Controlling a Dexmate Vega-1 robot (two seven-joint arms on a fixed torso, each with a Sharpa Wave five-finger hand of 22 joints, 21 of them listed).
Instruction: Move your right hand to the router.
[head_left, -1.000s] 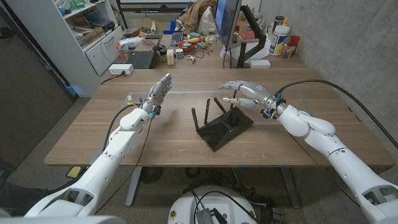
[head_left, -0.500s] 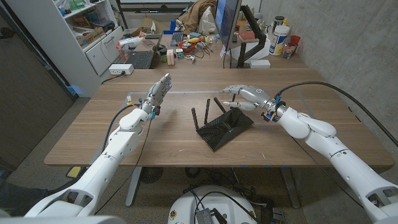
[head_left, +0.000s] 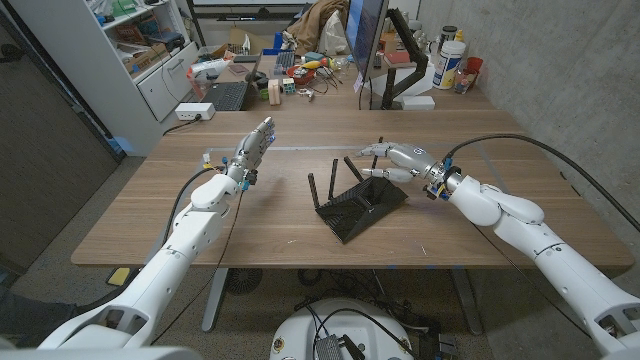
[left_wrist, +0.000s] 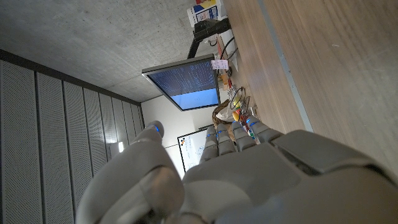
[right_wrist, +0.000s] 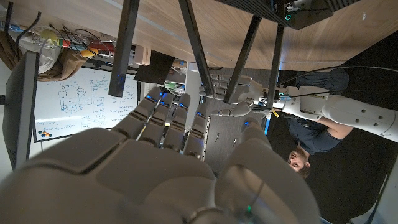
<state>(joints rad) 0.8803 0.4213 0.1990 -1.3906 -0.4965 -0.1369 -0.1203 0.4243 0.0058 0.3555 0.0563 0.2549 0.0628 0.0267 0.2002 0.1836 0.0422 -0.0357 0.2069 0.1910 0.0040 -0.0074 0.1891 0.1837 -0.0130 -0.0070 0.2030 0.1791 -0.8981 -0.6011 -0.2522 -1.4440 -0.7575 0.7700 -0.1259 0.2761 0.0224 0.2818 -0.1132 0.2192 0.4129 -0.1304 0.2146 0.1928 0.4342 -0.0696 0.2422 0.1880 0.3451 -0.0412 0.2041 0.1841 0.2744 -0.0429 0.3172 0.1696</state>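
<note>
Two robot hands are up over the wooden desk (head_left: 200, 215). On the left, the left robot hand (head_left: 256, 146) is raised, fingers straight and together, grasping nothing, and it has not moved over the last second. At the desk's middle lies the black router (head_left: 358, 204), its antennas (head_left: 312, 186) standing up. On the right, the right robot hand (head_left: 396, 158) has sunk from its higher position a second ago and now hangs just over the router's far right corner, released, fingers spread and stretched toward the antennas. Contact cannot be made out. I judge the reach nearly done; a short further drop should set the hand on the casing.
</note>
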